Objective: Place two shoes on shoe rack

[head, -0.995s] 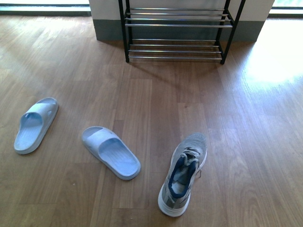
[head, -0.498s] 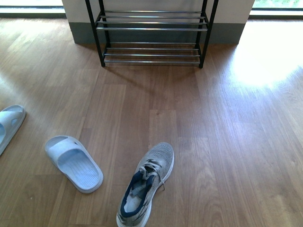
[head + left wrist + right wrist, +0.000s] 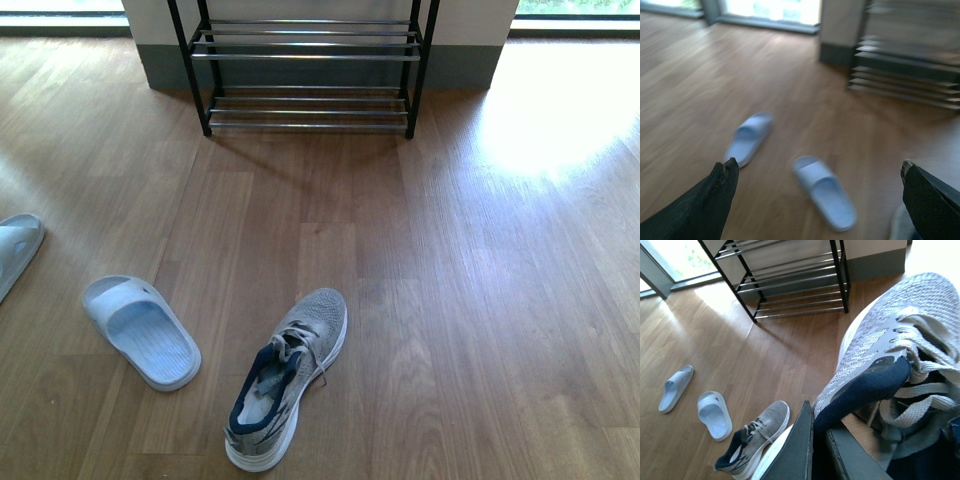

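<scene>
My right gripper (image 3: pixel 819 432) is shut on the navy collar of a grey knit sneaker (image 3: pixel 880 345) and holds it above the floor. The second grey sneaker (image 3: pixel 288 375) lies on the wooden floor, toe toward the shoe rack (image 3: pixel 305 60); it also shows in the right wrist view (image 3: pixel 754 437). The rack, with black frames and chrome bars, stands at the far wall, also in the right wrist view (image 3: pixel 790 285). One pale blue slide (image 3: pixel 140 332) lies left of the sneaker; the other slide (image 3: pixel 15 250) is at the left edge. My left gripper (image 3: pixel 817 172) is open and empty above the slides (image 3: pixel 825 192).
Grey-based wall (image 3: pixel 455 65) behind the rack. Bright sunlit patch on the floor (image 3: pixel 545 125) at the right. Window frame (image 3: pixel 655 277) left of the rack in the right wrist view. The left wrist view is blurred.
The front view has shifted right and forward: the rack, slides and floor sneaker all slid leftward in the picture, and the far slide is now nearly out of frame.
</scene>
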Tool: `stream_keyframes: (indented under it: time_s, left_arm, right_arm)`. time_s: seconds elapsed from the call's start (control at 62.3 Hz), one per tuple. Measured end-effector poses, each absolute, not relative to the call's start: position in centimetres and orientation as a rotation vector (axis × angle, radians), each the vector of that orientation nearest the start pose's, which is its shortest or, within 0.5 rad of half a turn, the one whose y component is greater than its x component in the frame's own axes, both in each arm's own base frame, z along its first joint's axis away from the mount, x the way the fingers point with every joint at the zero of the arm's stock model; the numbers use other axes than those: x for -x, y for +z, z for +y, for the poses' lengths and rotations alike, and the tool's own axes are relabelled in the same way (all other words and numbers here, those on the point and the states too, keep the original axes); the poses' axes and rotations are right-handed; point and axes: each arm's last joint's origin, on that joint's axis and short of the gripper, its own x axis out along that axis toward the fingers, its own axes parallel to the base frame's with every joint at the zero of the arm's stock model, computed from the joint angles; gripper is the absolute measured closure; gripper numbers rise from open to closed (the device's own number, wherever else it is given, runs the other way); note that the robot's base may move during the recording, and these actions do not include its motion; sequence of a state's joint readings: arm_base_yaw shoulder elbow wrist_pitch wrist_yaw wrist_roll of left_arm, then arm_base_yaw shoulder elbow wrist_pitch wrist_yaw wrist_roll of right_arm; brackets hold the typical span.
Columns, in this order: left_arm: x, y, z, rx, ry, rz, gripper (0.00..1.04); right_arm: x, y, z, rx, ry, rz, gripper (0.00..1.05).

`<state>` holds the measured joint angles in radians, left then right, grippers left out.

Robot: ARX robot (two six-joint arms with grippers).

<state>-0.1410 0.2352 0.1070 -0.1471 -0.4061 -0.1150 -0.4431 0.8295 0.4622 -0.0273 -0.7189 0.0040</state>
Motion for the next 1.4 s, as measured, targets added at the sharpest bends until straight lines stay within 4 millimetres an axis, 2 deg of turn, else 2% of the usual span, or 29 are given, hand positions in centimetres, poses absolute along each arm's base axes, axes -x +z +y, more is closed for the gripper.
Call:
stream_keyframes:
  time_s: [0.032, 0.096, 0.161, 0.225, 0.241, 0.257, 0.273, 0.337, 0.433, 0.658, 0.787, 0.995, 1.204, 1.397]
  left_arm:
    - [-11.4, 17.0, -0.4, 0.028, 0.360, 0.294, 0.09]
    - [-13.3, 17.1, -0.7, 0.020, 0.406, 0.339, 0.09]
    - [-16.1, 16.9, -1.2, 0.025, 0.373, 0.385, 0.09]
    - [-19.7, 15.8, -2.3, 0.000, 0.276, 0.451, 0.09]
    - [-20.0, 15.7, -2.4, -0.004, 0.268, 0.457, 0.09]
    - [-21.1, 15.1, -2.8, -0.020, 0.230, 0.484, 0.09]
    - [-21.3, 15.0, -2.9, -0.024, 0.223, 0.490, 0.09]
    - [-24.1, 12.0, -4.1, -0.103, 0.132, 0.608, 0.09]
    - [-26.6, 7.2, -5.9, -0.188, -0.026, 0.782, 0.09]
    - [-28.9, -2.6, -9.8, -0.287, -0.190, 1.043, 0.09]
    - [-30.0, -6.3, -11.1, -0.263, -0.266, 1.100, 0.09]
    - [-31.9, -9.3, -12.3, -0.292, -0.295, 1.121, 0.09]
    - [-33.3, -11.0, -13.0, -0.270, -0.349, 1.128, 0.09]
    - [-33.8, -12.8, -13.5, -0.254, -0.391, 1.150, 0.09]
  right_arm:
    - [-16.6, 23.2, -5.8, -0.221, 0.274, 0.331, 1.03]
    - [-16.6, 23.2, -5.7, -0.223, 0.282, 0.331, 1.03]
    - [-16.6, 23.2, -5.7, -0.223, 0.284, 0.331, 1.03]
    - [-16.6, 23.2, -5.7, -0.223, 0.284, 0.331, 1.03]
    - [-16.6, 23.2, -5.7, -0.223, 0.282, 0.331, 1.03]
    - [-16.6, 23.2, -5.7, -0.222, 0.281, 0.331, 1.03]
    - [-16.6, 23.2, -5.7, -0.222, 0.280, 0.331, 1.03]
    - [-16.6, 23.2, -5.7, -0.221, 0.277, 0.331, 1.03]
    - [-16.6, 23.2, -5.7, -0.222, 0.277, 0.332, 1.03]
    - [-16.6, 23.2, -5.7, -0.222, 0.281, 0.331, 1.03]
    - [-16.6, 23.2, -5.7, -0.222, 0.280, 0.331, 1.03]
    - [-16.6, 23.2, -5.7, -0.222, 0.280, 0.331, 1.03]
    - [-16.6, 23.2, -5.7, -0.222, 0.280, 0.331, 1.03]
    - [-16.6, 23.2, -5.7, -0.222, 0.280, 0.331, 1.03]
